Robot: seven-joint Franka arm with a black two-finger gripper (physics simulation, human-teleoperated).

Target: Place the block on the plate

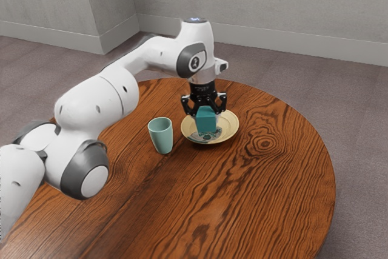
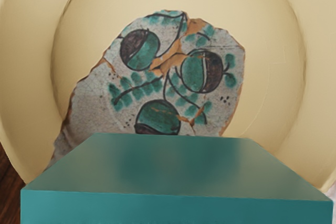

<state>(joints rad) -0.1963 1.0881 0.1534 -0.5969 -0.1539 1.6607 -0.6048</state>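
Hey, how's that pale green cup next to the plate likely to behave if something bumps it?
The cup would probably tip fairly easily, since it's taller than it is wide and narrows toward its base. Once down, its round, tapering sides would likely let it roll in a curve. It looks rigid, with a clean round rim, so I wouldn't expect it to flex.

Softly, evenly lit around the gripper. Reflects dimly, in blurred darker patches, on the block at the fingertips
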